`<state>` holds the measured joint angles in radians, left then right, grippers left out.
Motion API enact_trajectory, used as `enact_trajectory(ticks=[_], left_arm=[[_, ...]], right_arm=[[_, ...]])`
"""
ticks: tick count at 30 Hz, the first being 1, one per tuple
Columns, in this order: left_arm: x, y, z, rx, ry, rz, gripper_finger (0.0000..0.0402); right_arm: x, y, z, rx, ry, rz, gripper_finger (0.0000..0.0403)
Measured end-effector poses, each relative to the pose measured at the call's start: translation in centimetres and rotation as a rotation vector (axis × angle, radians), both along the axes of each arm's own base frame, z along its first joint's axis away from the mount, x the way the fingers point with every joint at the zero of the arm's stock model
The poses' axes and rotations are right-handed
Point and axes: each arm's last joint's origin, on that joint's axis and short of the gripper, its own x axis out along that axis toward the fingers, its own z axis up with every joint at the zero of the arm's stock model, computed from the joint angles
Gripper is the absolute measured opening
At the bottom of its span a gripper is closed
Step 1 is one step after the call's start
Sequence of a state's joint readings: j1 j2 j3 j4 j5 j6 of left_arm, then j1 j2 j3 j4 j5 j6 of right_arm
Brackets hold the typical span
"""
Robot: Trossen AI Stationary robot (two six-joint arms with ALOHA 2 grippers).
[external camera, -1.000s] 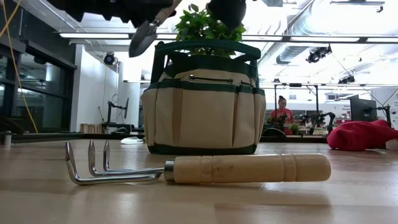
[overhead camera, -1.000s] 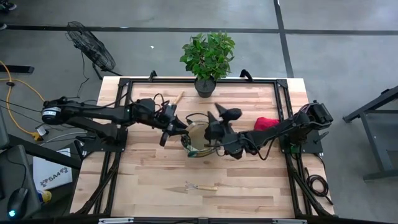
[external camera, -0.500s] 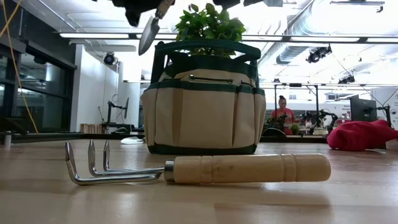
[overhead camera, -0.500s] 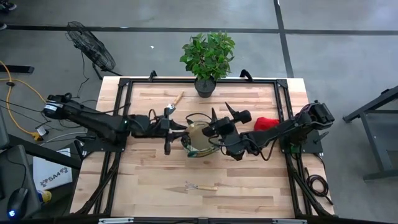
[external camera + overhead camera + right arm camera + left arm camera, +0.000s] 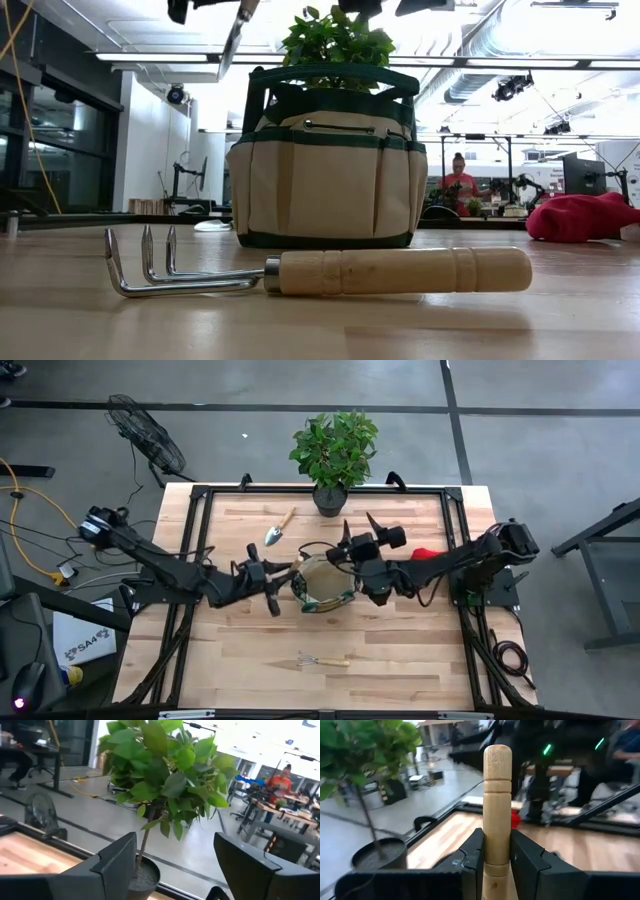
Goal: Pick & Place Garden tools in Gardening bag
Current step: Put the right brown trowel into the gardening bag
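Trowel heading for the bag, most tools waiting

The left gripper [image 5: 496, 857] is clamping a trowel [image 5: 496, 810] beside the bag [image 5: 322, 584]; the right gripper [image 5: 357, 532] is hovering with fingers apart. Another trowel [image 5: 276, 529], fork [image 5: 322, 660] and red bundle [image 5: 426, 554] are lying on the table [image 5: 400, 650].

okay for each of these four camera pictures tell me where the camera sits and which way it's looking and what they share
High view: overhead, looking straight down on the table; both arms show, left end effector beside the gardening bag.
Low view: at tabletop height, facing the bag across the hand fork; a trowel blade hangs at top.
Left wrist view: on the left arm, looking past fingers clamping a wooden handle.
Right wrist view: on the right arm, between open fingers toward the potted plant.
Shared: the plant appears in all four.
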<state>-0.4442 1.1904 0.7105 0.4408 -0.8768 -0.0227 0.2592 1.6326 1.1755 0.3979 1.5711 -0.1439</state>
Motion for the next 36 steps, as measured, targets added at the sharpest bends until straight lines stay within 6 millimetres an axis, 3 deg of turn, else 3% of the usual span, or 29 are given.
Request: enact_trajectory(ticks=[6, 12, 19, 25, 32, 36], left_arm=[[0.5, -0.8, -0.8, -0.006, -0.001, 0.022, 0.0061], [1.0, -1.2, -0.5, -0.035, -0.064, -0.053, 0.0061], [1.8, -2.1, -0.5, -0.057, -0.138, -0.291, 0.0061], [2.7, -4.4, -1.6, -0.027, -0.196, -0.391, 0.0061], [5.3, -6.8, -2.5, 0.04, -0.159, -0.321, 0.0061], [7.6, -7.7, -3.1, 0.026, -0.134, -0.155, 0.0061]], right_arm=[[-2.0, 3.0, 1.1, -0.011, 0.037, 0.105, 0.0259], [-6.1, 5.5, 0.0, 0.122, -0.037, 0.447, 0.0259], [-11.3, 4.7, -1.7, 0.327, -0.062, 0.498, 0.0259], [-13.3, 4.4, -3.0, 0.462, -0.037, 0.533, 0.0259], [-14.1, 4.4, -5.2, 0.48, -0.026, 0.52, 0.0259], [-14.3, 4.2, -5.9, 0.509, -0.1, 0.483, 0.0259]])
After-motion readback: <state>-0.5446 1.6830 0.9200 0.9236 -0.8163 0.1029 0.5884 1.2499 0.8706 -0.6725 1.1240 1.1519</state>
